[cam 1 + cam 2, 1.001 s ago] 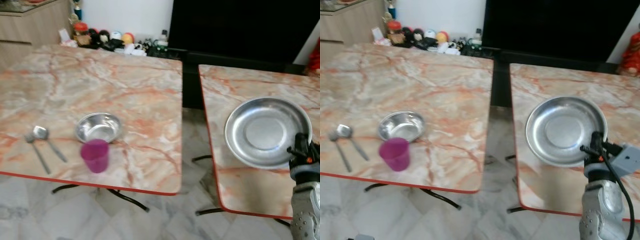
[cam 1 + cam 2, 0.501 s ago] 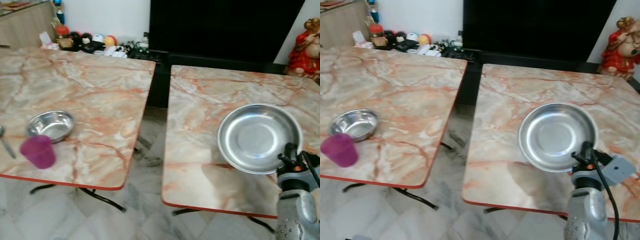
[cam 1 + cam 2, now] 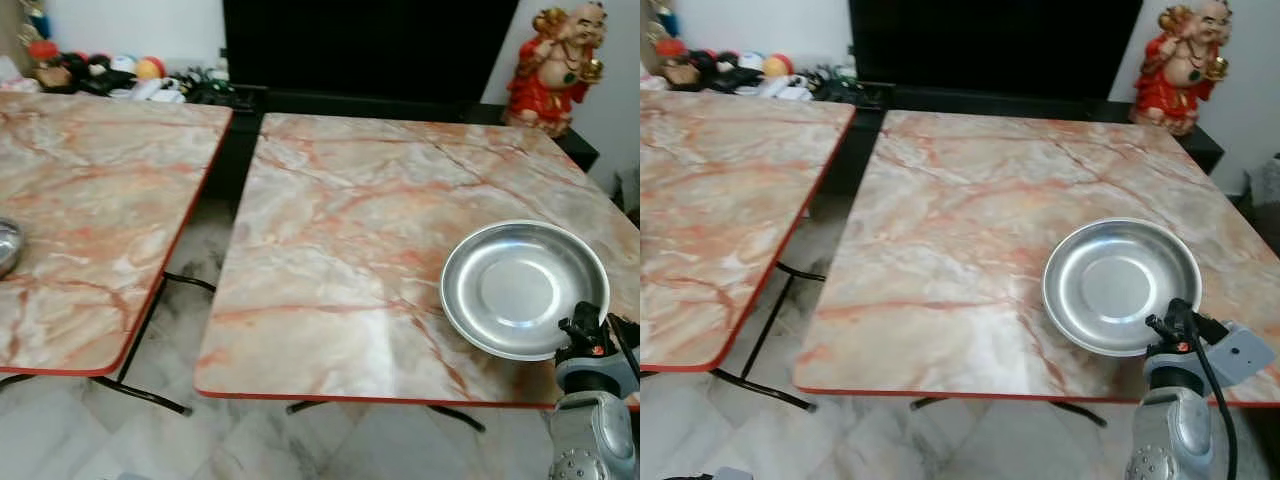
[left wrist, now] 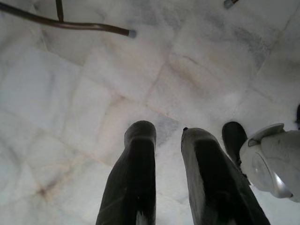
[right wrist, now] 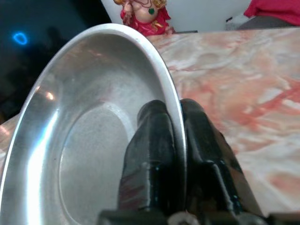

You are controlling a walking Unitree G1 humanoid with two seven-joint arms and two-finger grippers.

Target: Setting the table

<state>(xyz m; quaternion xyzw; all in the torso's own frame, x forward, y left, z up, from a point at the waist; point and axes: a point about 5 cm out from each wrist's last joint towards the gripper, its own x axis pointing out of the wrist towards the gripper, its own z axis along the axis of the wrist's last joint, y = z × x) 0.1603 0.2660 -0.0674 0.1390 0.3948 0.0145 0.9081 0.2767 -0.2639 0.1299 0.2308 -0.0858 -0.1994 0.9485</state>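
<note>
Plate (image 3: pixel 522 288), steel and round, was held lower right of frame above the right table (image 3: pixel 350 220). Left edge: a steel bowl (image 3: pixel 5 245) was cut off on the left table (image 3: pixel 90 190); toys (image 3: pixel 100 75) lined the upper left. Left gripper (image 4: pixel 168 183) hung over floor tiles (image 4: pixel 93 93), fingers slightly parted, grasping nothing. Upper right: a red statue (image 3: pixel 556 62). Right gripper (image 5: pixel 176 140) was clamped on the plate's near rim, one finger (image 5: pixel 150 154) inside, the other outside.
</note>
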